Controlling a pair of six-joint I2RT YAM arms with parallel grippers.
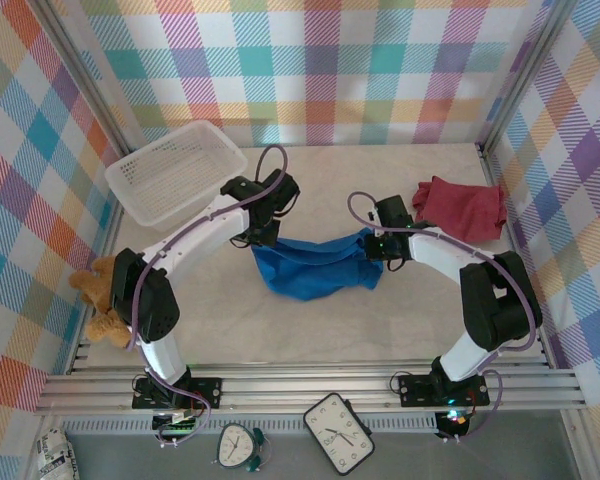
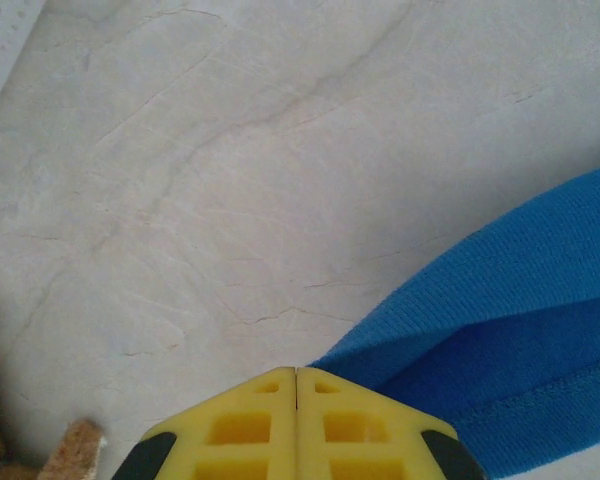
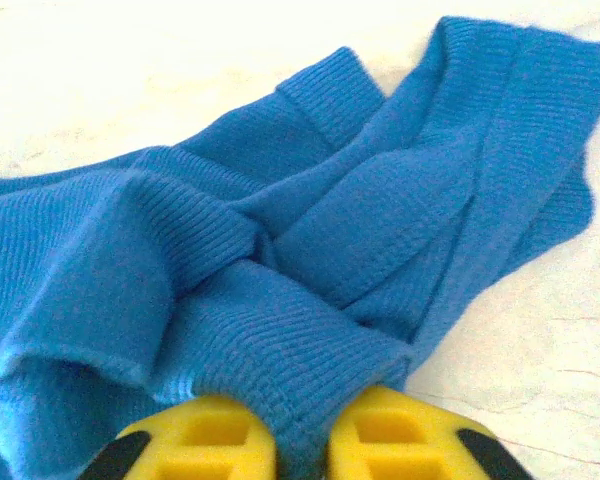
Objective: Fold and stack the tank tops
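Worktop (image 1: 330, 190) centre: blue tank top (image 1: 315, 272), slung sagging between left gripper (image 2: 297, 375), pressed shut on its edge, and right gripper (image 3: 300, 420), pinching a bunched fold. Risked slipping loose or folding crooked, given that uneven bunch.

Tank top (image 1: 315, 270) centre, basket (image 1: 175, 170) rear-left

Nothing can be read: dial marks on the bigger clock (image 1: 337, 432) and the smaller clock (image 1: 236, 445) are too small (print on the packet (image 1: 55, 455) is blurred).
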